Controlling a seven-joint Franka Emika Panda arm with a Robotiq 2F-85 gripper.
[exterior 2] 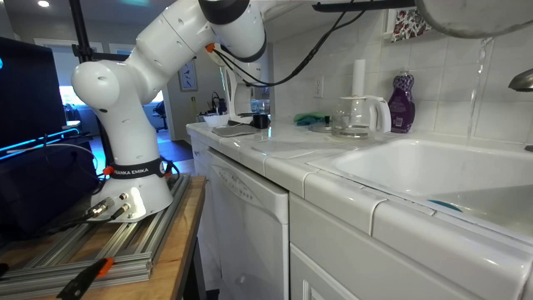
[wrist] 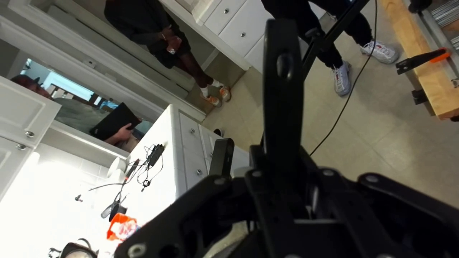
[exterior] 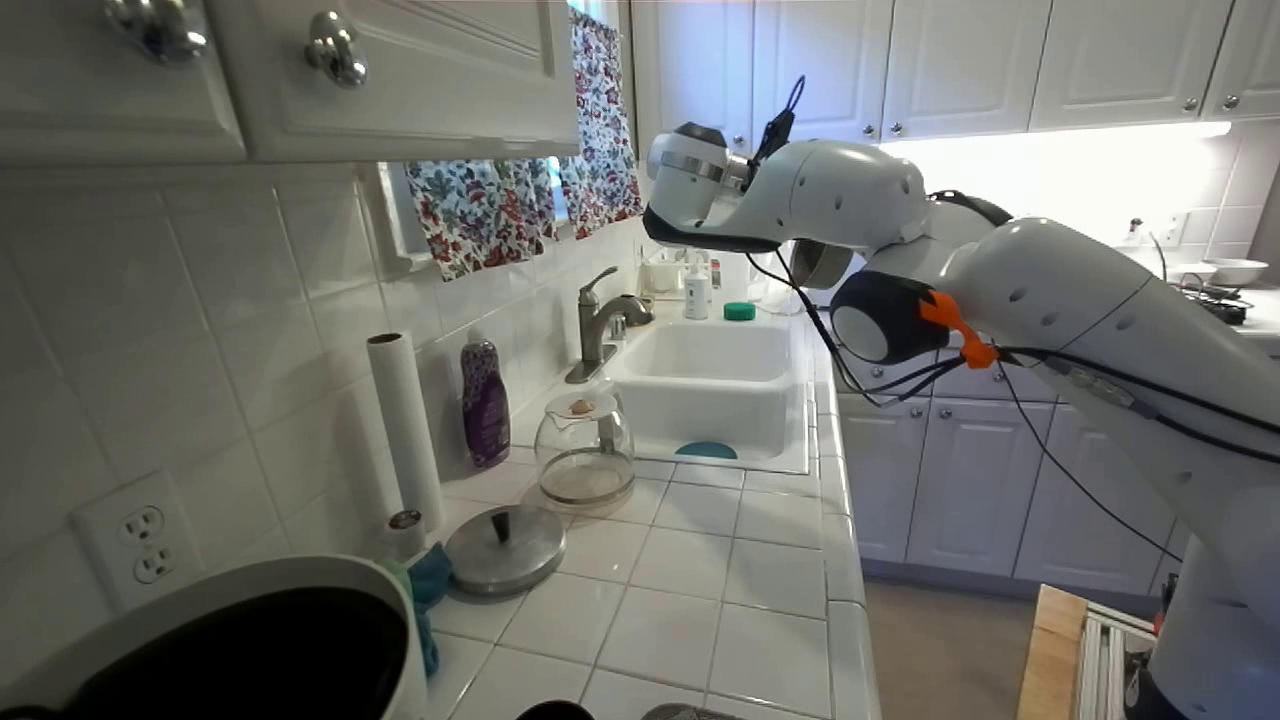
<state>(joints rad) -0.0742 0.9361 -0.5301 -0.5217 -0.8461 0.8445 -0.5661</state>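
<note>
My gripper (wrist: pixel 283 156) is shut on a long black handle (wrist: pixel 283 96), which sticks up large and blurred in the wrist view. That handle (exterior 2: pixel 366 6) runs into a grey pan (exterior 2: pixel 474 16) at the top right of an exterior view, raised above the white sink (exterior 2: pixel 374 154). A clear wavy streak (exterior 2: pixel 476 83) below the pan looks like falling water. In an exterior view the arm hides the gripper; a grey round part (exterior: pixel 822 264) under the arm may be the pan. A teal disc (exterior: pixel 706 450) lies in the nearer basin.
Around the sink stand a faucet (exterior: pixel 600 325), a glass carafe (exterior: pixel 585 450) and a purple bottle (exterior: pixel 485 400). A metal lid (exterior: pixel 505 555), a paper roll (exterior: pixel 405 430) and a large pot (exterior: pixel 390 590) line the counter. People (wrist: pixel 147 28) stand in the wrist view's background.
</note>
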